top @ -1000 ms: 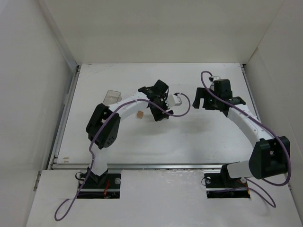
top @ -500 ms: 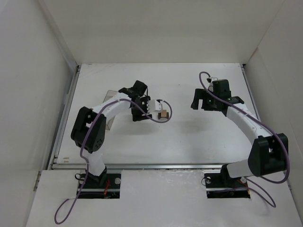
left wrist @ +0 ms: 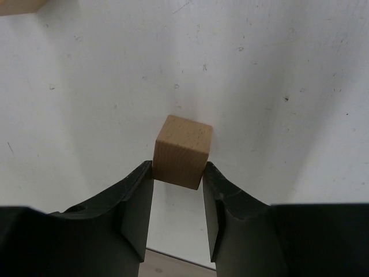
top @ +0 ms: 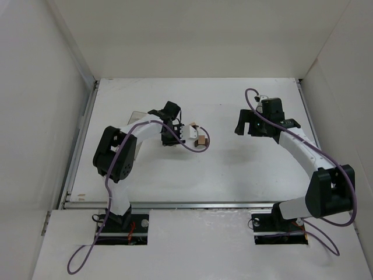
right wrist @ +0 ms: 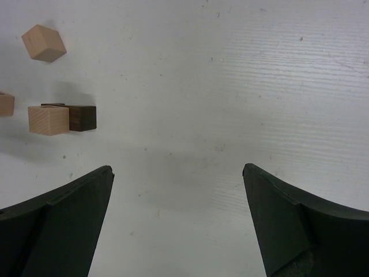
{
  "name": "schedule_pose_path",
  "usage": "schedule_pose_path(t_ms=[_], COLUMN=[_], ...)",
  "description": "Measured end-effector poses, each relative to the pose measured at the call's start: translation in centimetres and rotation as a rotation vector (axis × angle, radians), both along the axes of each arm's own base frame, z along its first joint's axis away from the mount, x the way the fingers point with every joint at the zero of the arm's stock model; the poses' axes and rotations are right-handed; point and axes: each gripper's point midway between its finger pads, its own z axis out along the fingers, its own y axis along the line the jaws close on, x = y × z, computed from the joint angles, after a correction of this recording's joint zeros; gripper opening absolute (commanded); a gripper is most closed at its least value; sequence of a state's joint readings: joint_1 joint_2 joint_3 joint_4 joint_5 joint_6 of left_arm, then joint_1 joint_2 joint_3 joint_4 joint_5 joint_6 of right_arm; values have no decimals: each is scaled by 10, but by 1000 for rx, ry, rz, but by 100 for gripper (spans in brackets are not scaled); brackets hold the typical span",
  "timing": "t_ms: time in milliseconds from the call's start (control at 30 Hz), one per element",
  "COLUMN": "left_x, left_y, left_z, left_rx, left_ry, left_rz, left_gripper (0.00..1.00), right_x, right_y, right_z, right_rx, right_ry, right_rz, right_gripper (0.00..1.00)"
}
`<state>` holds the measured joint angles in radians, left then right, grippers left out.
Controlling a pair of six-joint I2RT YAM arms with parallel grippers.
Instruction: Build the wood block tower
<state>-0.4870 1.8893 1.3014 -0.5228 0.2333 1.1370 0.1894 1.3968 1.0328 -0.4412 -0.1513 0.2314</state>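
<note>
In the left wrist view my left gripper [left wrist: 179, 173] is shut on a light tan cube [left wrist: 183, 147], its fingertips pressed against the cube's two sides low over the white table. In the top view this gripper [top: 173, 139] hides that cube. Just to its right a tan cube sits on the dark brown arch piece [top: 201, 140]. The right wrist view shows that pair, tan cube [right wrist: 48, 119] and dark piece [right wrist: 82, 117], with another loose tan cube [right wrist: 43, 42] beyond. My right gripper [right wrist: 179, 173] is open and empty, well right of the blocks [top: 249, 127].
A clear plastic box [top: 136, 116] lies left of the left gripper, partly behind the left arm. Another tan block edge shows at the top left corner of the left wrist view [left wrist: 20, 6]. White walls enclose the table on three sides.
The left gripper swung left from over the block pair to the lone cube and closed on it. Its elbow then shifted slightly. The right arm has barely moved.
</note>
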Motion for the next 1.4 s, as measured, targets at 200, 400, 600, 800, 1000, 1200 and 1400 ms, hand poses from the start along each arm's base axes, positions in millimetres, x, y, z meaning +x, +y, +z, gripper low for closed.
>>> schedule_pose_path(t_ms=[200,400,600,800,1000,1200,1400], left_x=[0,-3,20,42,12,-4,-12], left_y=[-2,-5,-24,-64,-120,-119,-122], left_z=[1,5,57,132,129,91,89], left_rx=[-13,-43,-134,-281,-259,-165,-143], left_ry=[7,39,24,-56,7,110,112], left_rz=[21,83,210,266,194,206,188], left_gripper=[4,0,0,0,0,0,0], right_x=[0,0,0,0,0,0,1], right_y=[0,0,1,1,0,-4,-7], right_z=[0,0,-1,-4,-8,-4,2], right_rx=[0,1,2,0,-3,-13,-16], right_ry=[0,1,2,12,24,11,-8], right_rz=[0,1,2,2,2,-13,-25], right_gripper=[100,100,100,100,100,100,100])
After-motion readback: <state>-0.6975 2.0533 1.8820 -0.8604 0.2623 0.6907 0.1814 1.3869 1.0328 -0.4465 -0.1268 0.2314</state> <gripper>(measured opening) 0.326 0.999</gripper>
